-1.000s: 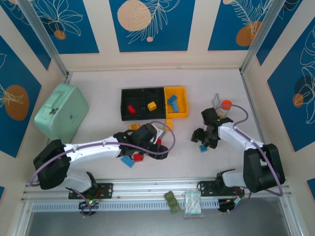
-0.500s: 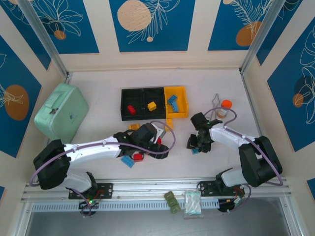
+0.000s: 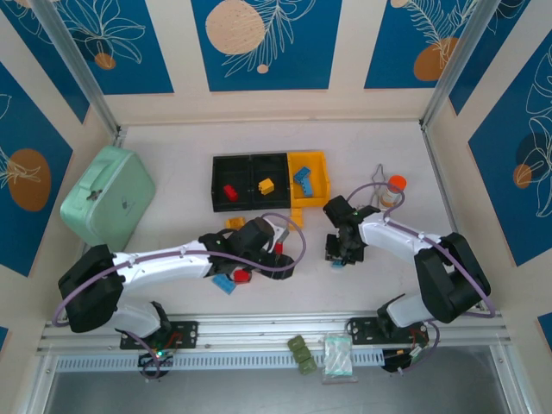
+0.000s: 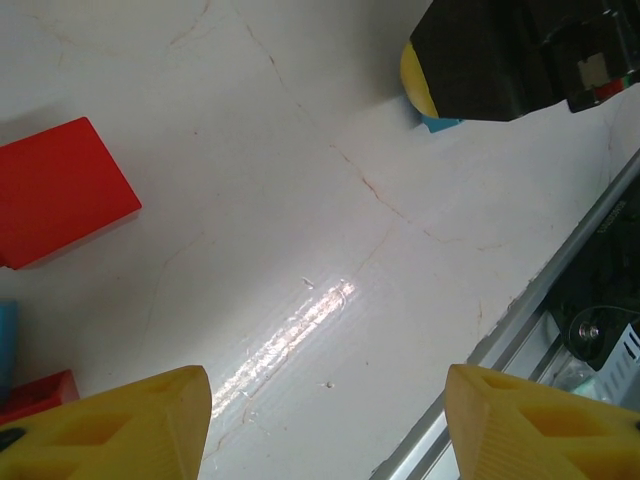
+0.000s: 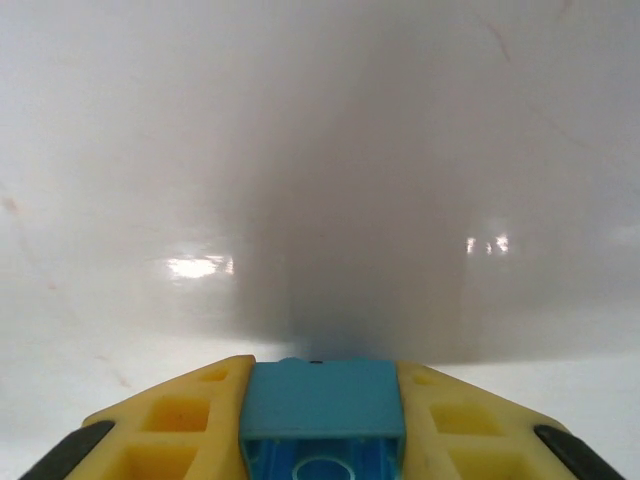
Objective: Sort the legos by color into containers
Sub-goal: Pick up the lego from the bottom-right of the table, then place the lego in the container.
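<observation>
The right tool (image 5: 322, 385) is closing snugly on a light blue lego (image 5: 322, 405), its yellow fingers touching both sides, close to the tabletop (image 3: 362, 151) and near the yellow end of the containers (image 3: 251, 197). The left tool (image 4: 325, 400) is hanging with fingers wide apart, gripping nothing, near a red lego (image 4: 60, 190).

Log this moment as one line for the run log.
left tool: open, empty | right tool: shut on blue lego | loose legos: beside left tool
</observation>
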Robot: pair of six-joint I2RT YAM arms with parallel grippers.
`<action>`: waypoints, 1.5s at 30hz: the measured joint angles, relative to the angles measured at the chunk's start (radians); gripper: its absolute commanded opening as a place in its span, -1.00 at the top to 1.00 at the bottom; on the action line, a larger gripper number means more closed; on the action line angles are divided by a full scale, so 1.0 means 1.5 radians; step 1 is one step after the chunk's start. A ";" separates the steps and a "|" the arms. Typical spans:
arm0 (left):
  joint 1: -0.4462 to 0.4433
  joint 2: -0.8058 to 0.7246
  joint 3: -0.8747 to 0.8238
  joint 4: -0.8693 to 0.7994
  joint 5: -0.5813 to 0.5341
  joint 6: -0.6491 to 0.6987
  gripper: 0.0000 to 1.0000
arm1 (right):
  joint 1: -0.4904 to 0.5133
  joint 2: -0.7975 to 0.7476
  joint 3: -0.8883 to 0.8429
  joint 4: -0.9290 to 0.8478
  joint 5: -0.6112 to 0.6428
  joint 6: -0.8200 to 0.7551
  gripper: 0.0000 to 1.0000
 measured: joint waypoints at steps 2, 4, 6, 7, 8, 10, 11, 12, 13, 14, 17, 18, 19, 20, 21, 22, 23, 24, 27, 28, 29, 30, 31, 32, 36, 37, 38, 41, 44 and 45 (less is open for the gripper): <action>0.000 -0.009 -0.002 -0.001 -0.014 -0.005 -0.26 | 0.001 0.000 0.028 -0.008 0.000 -0.004 0.42; 0.000 -0.022 -0.003 -0.005 -0.031 -0.011 -0.26 | 0.001 0.000 0.062 -0.013 0.000 -0.013 0.42; 0.000 -0.037 -0.004 -0.012 -0.051 -0.017 -0.27 | 0.001 0.003 0.101 -0.015 0.000 -0.024 0.42; 0.001 -0.047 -0.004 -0.018 -0.061 -0.020 -0.27 | 0.000 0.010 0.128 -0.019 0.000 -0.032 0.42; 0.002 -0.057 -0.004 -0.024 -0.072 -0.022 -0.27 | -0.002 0.023 0.158 -0.020 0.000 -0.040 0.42; 0.004 -0.074 -0.004 -0.035 -0.089 -0.028 -0.27 | -0.006 0.052 0.213 -0.019 0.000 -0.055 0.42; 0.006 -0.083 -0.005 -0.041 -0.096 -0.033 -0.27 | -0.009 0.071 0.243 -0.019 0.000 -0.064 0.42; 0.008 -0.090 -0.006 -0.045 -0.102 -0.035 -0.27 | -0.013 0.090 0.270 -0.019 0.000 -0.071 0.42; 0.010 -0.098 -0.006 -0.050 -0.109 -0.038 -0.27 | -0.017 0.110 0.297 -0.019 0.000 -0.079 0.41; 0.011 -0.106 -0.008 -0.056 -0.115 -0.040 -0.27 | -0.023 0.135 0.329 -0.018 0.001 -0.088 0.41; 0.011 -0.123 -0.012 -0.070 -0.128 -0.046 -0.27 | -0.039 0.201 0.409 -0.023 0.003 -0.107 0.41; 0.011 -0.128 -0.015 -0.073 -0.131 -0.050 -0.27 | -0.046 0.223 0.435 -0.025 0.004 -0.112 0.41; 0.011 -0.134 -0.018 -0.079 -0.135 -0.051 -0.27 | -0.052 0.247 0.464 -0.027 0.006 -0.119 0.41; 0.012 -0.140 -0.021 -0.084 -0.138 -0.053 -0.28 | -0.058 0.272 0.494 -0.030 0.008 -0.123 0.41; 0.012 -0.144 -0.023 -0.089 -0.141 -0.055 -0.27 | -0.063 0.291 0.519 -0.034 0.010 -0.126 0.40; 0.012 -0.149 -0.026 -0.092 -0.142 -0.056 -0.28 | -0.067 0.316 0.550 -0.038 0.013 -0.130 0.40; 0.012 -0.155 -0.030 -0.096 -0.144 -0.057 -0.27 | -0.071 0.340 0.579 -0.043 0.015 -0.134 0.40; 0.012 -0.160 -0.032 -0.101 -0.147 -0.057 -0.27 | -0.074 0.363 0.608 -0.051 0.018 -0.139 0.40; 0.012 -0.175 -0.037 -0.112 -0.154 -0.062 -0.28 | -0.081 0.421 0.685 -0.074 0.026 -0.146 0.38; 0.012 -0.180 -0.038 -0.116 -0.156 -0.065 -0.27 | -0.083 0.442 0.713 -0.084 0.028 -0.149 0.38; 0.012 -0.184 -0.038 -0.120 -0.158 -0.067 -0.27 | -0.085 0.460 0.738 -0.092 0.032 -0.151 0.38; 0.012 -0.188 -0.039 -0.123 -0.160 -0.069 -0.27 | -0.086 0.477 0.762 -0.102 0.034 -0.153 0.38; 0.012 -0.192 -0.039 -0.125 -0.161 -0.070 -0.28 | -0.087 0.490 0.781 -0.110 0.036 -0.156 0.37; 0.012 -0.196 -0.040 -0.126 -0.161 -0.070 -0.27 | -0.087 0.505 0.803 -0.120 0.039 -0.158 0.37; 0.012 -0.205 -0.044 -0.130 -0.166 -0.072 -0.27 | -0.088 0.550 0.864 -0.151 0.053 -0.163 0.33; 0.012 -0.206 -0.045 -0.130 -0.167 -0.072 -0.27 | -0.088 0.558 0.874 -0.158 0.055 -0.165 0.32; 0.012 -0.208 -0.046 -0.131 -0.167 -0.072 -0.27 | -0.088 0.566 0.883 -0.164 0.058 -0.166 0.32; 0.012 -0.208 -0.046 -0.132 -0.169 -0.073 -0.27 | -0.088 0.586 0.904 -0.180 0.069 -0.169 0.31; 0.013 -0.208 -0.047 -0.134 -0.171 -0.073 -0.28 | -0.088 0.600 0.916 -0.191 0.077 -0.173 0.24; 0.013 -0.209 -0.048 -0.134 -0.172 -0.073 -0.27 | -0.088 0.602 0.917 -0.193 0.079 -0.174 0.21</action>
